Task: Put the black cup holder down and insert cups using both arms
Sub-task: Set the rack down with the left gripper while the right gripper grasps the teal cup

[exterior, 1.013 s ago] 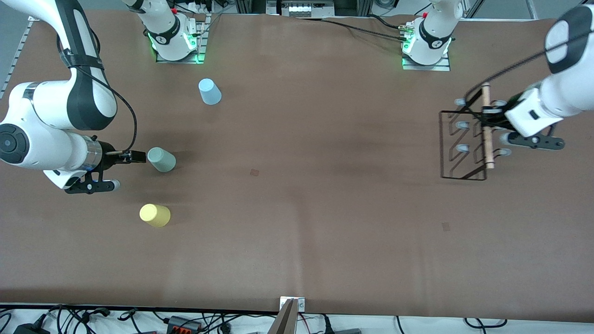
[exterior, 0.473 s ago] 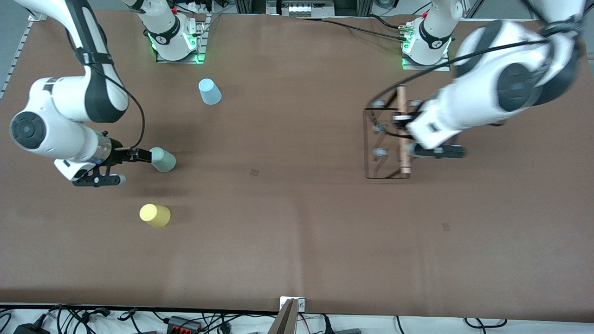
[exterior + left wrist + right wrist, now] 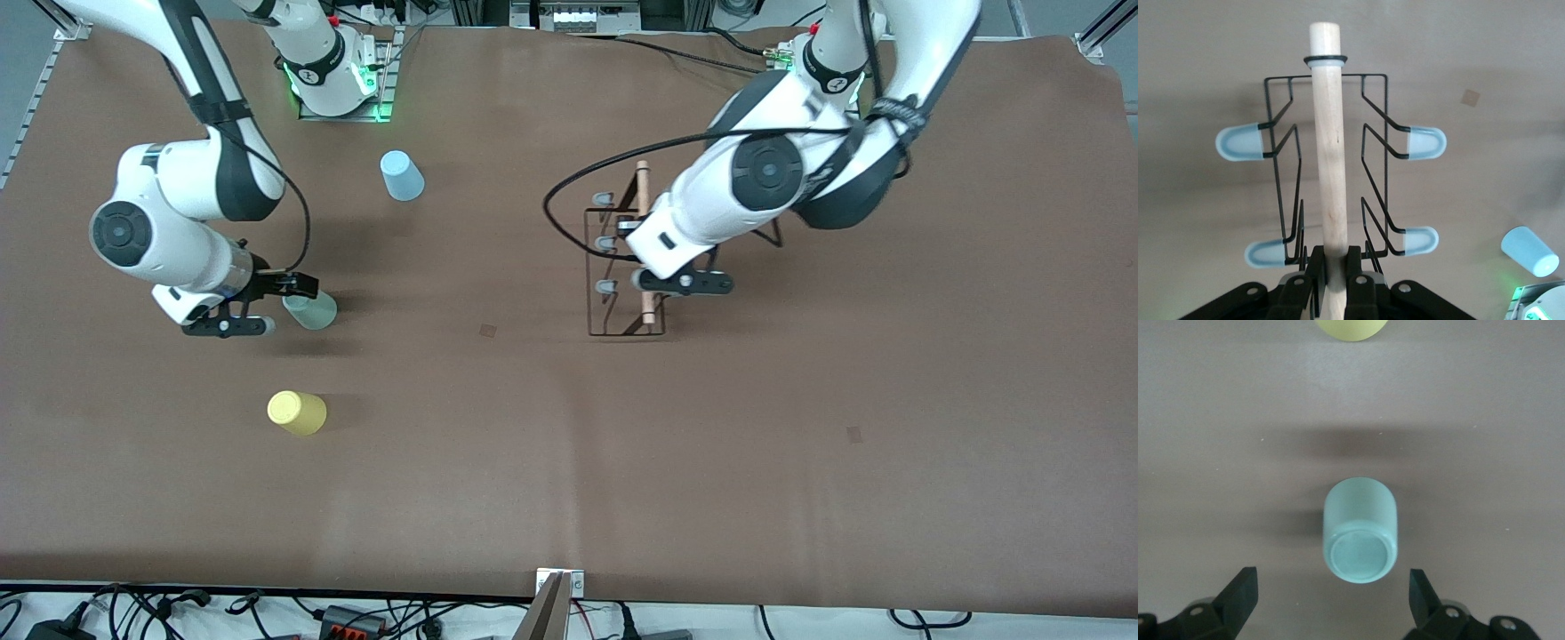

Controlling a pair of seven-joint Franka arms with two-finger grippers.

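Note:
My left gripper (image 3: pixel 644 238) is shut on the wooden rod (image 3: pixel 1328 133) of the black cup holder (image 3: pixel 601 267), which it holds over the middle of the table. The wire frame (image 3: pixel 1281 173) and its grey-tipped pegs hang below the left gripper (image 3: pixel 1333 257). The pale green cup (image 3: pixel 313 311) stands mouth down toward the right arm's end. My right gripper (image 3: pixel 292 298) hovers open just over it. In the right wrist view the green cup (image 3: pixel 1359 527) sits just ahead of the right gripper (image 3: pixel 1331 592), between the lines of its two fingers and untouched. The yellow cup (image 3: pixel 297 412) and the light blue cup (image 3: pixel 402 175) stand apart.
The brown mat (image 3: pixel 800 427) covers the table. Both arm bases (image 3: pixel 333 80) stand along its farthest edge. Cables and a small metal bracket (image 3: pixel 558 587) line the edge nearest the front camera. The blue cup (image 3: pixel 1530 250) also shows in the left wrist view.
The left arm has carried the cup holder from its own end of the table to the middle. The right gripper has shifted onto the green cup, still open.

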